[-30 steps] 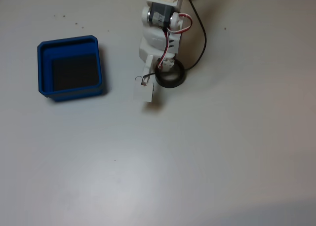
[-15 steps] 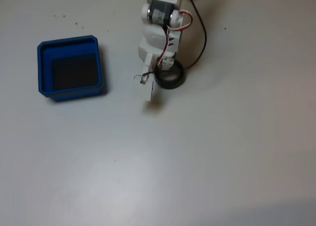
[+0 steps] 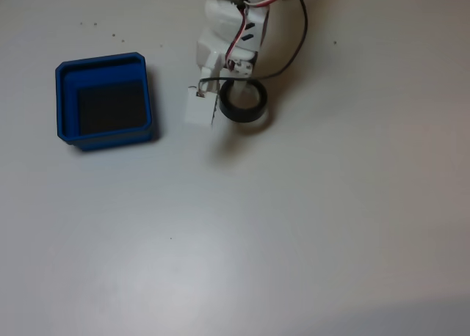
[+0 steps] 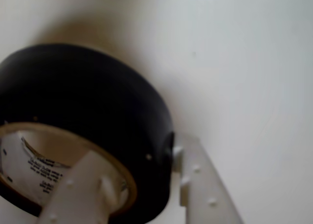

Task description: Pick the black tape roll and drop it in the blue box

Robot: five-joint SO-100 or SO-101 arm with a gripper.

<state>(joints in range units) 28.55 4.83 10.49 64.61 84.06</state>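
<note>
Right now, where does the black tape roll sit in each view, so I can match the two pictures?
Fixed view: the black tape roll is in the upper middle, right of the blue box, just below the arm.
Wrist view: the black tape roll fills the left half, its pale core facing the camera at lower left.
Shared landmark: the gripper, one white finger inside the core and one outside the black wall, over the white table.

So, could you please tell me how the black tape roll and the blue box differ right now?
The black tape roll is a small round ring; the blue box is larger and square. The roll is pinched by the gripper, one finger through its pale core; the box sits untouched, apart, to the left in the fixed view. Both are open-topped.
</note>
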